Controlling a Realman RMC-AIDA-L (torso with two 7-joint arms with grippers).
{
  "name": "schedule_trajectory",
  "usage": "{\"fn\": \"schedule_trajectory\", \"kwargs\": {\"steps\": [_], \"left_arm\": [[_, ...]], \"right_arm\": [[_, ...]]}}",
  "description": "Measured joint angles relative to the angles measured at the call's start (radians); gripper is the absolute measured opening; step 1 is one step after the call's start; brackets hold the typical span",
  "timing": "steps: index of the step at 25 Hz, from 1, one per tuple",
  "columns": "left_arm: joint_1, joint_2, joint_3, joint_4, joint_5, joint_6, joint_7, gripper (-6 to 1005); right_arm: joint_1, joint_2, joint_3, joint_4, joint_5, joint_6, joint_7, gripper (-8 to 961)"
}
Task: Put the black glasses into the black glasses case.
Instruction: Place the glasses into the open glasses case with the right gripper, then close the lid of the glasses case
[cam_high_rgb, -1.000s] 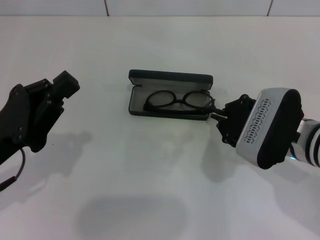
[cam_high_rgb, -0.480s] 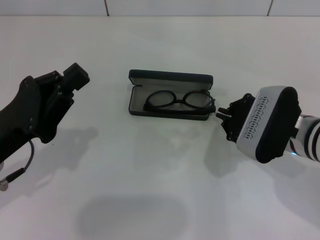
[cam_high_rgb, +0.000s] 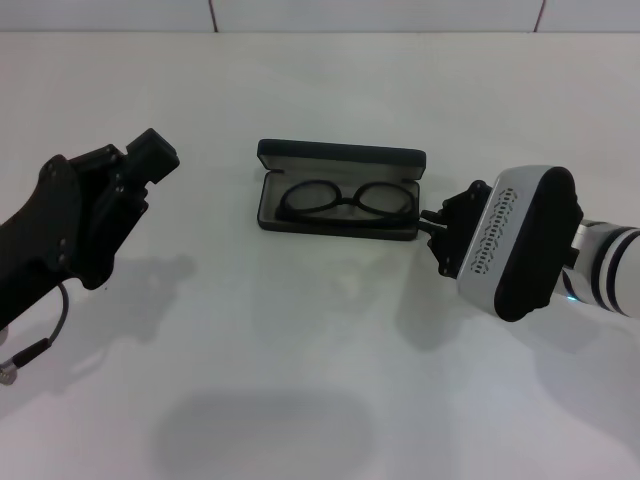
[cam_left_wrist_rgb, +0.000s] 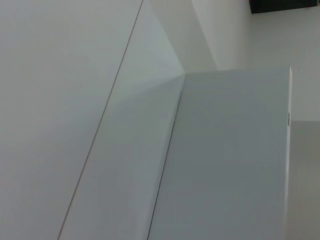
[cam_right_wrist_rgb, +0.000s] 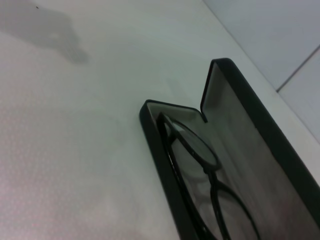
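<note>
Black glasses case (cam_high_rgb: 340, 190): it lies open on the white table (cam_high_rgb: 320, 330), near the middle of the head view, with its lid standing up along the far side and the grey lining showing. The right wrist view shows one end of it (cam_right_wrist_rgb: 220, 165) at close range.
Black glasses (cam_high_rgb: 346, 198): they rest inside the tray of the case, lenses side by side along its length, the frame within the case walls. In the right wrist view the frame (cam_right_wrist_rgb: 200, 165) lies against the lining next to the near wall.
Right gripper (cam_high_rgb: 436, 222): it sits just beside the right end of the case, low over the table, its black fingertips pointing at the case end. It has hold of nothing; the glasses lie free in the case. Its fingers are nearly closed.
Right arm housing (cam_high_rgb: 515, 243): a white and black wrist body, angled toward the case from the robot's right.
Left gripper (cam_high_rgb: 150, 160): it hangs above the table well to the left of the case, apart from everything, with nothing visibly in it. Whether its fingers are apart or together cannot be told.
Left wrist view: only pale wall panels (cam_left_wrist_rgb: 150, 125) appear, and no task thing.
Table: plain white surface carrying the arms' soft shadows.
</note>
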Motion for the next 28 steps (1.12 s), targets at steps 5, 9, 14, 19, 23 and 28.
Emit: {"fn": "schedule_trajectory", "kwargs": {"steps": [5, 9, 14, 19, 23, 28], "left_arm": [[0.000, 0.000, 0.000, 0.000, 0.000, 0.000, 0.001, 41], [0.001, -0.002, 0.000, 0.000, 0.000, 0.000, 0.002, 41], [0.002, -0.002, 0.004, 0.000, 0.000, 0.000, 0.003, 41], [0.004, -0.003, 0.005, -0.001, 0.001, 0.000, 0.003, 40], [0.006, -0.003, 0.006, -0.002, 0.001, 0.001, 0.003, 40], [-0.012, 0.003, -0.003, 0.002, -0.011, -0.001, -0.006, 40]], "right_arm": [[0.018, 0.000, -0.010, 0.008, 0.001, 0.002, 0.000, 45], [0.041, 0.000, -0.011, 0.034, 0.001, 0.004, 0.000, 44], [0.050, 0.000, -0.017, 0.048, 0.003, 0.019, 0.000, 44], [0.055, 0.000, -0.026, 0.048, 0.004, 0.031, 0.004, 44], [0.011, 0.000, -0.028, -0.010, 0.004, 0.031, 0.006, 43], [-0.063, 0.000, -0.027, -0.108, 0.051, 0.009, 0.006, 44]]}}
